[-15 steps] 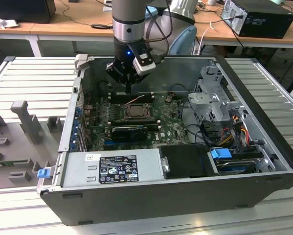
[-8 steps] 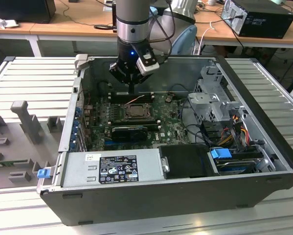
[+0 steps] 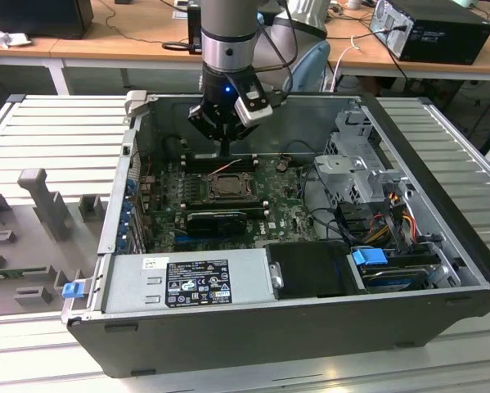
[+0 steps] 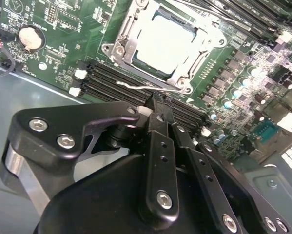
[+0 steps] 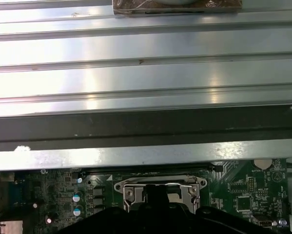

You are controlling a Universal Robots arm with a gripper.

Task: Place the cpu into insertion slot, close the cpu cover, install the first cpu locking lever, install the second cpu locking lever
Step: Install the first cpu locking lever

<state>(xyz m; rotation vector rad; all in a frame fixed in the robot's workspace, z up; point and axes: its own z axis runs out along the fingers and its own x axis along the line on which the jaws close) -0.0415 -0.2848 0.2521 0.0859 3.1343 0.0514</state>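
Within second wrist view, cpu (image 4: 170,46) under cpu cover (image 4: 126,41)

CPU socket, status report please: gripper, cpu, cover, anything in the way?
Gripper shut, tip at a wire locking lever. Cpu seated, cpu cover down over it. Memory slots right beside the tip.

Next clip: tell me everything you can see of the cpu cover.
The cpu cover is a thin, shiny silver metal frame with a square window. It lies flat and closed over the pale cpu, which shows through the window. The green motherboard surrounds it. A thin wire lever runs along one edge, next to the black memory slots. The tool sits just off that edge; whether it touches the cover cannot be told.
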